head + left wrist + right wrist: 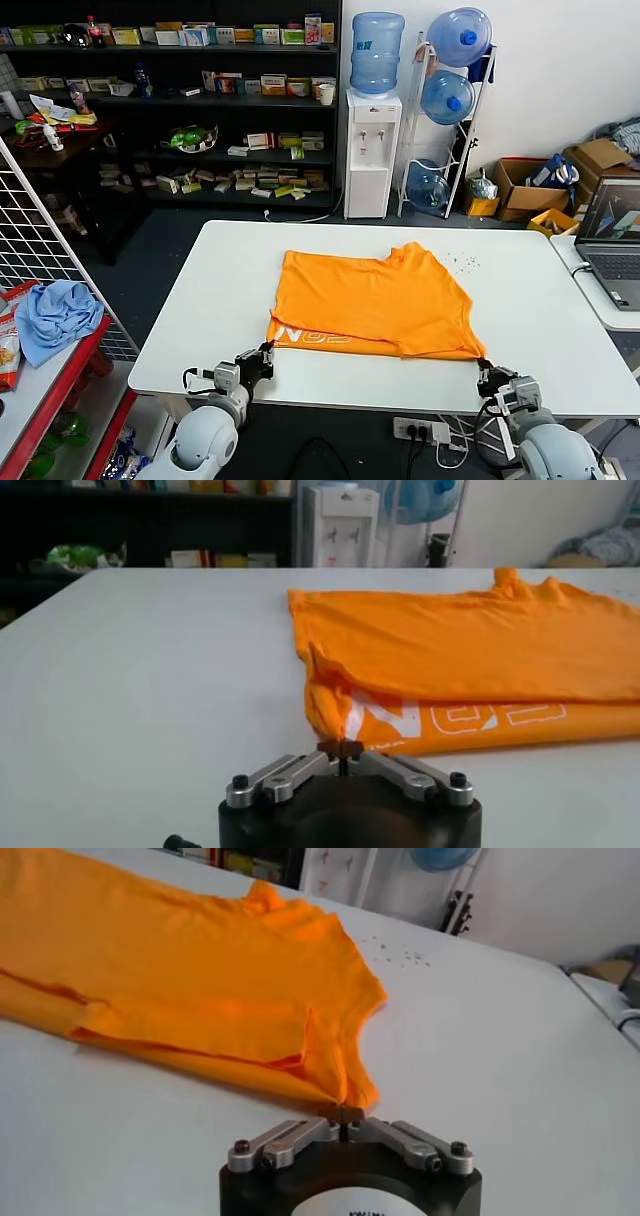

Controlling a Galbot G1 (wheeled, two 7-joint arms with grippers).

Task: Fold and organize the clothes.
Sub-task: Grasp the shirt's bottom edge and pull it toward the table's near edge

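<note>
- T-shirt [375,303], orange, lies partly folded at centre frame on the white table [200,330]; white lettering shows along its lower edge
- Left gripper [266,356], lower left of frame, pinches the shirt's lower-left corner
- Right gripper [486,372], lower right, clamps the lower-right corner

Matt orange cloth T-shirt [375,300] on smooth white table [180,330].
</note>
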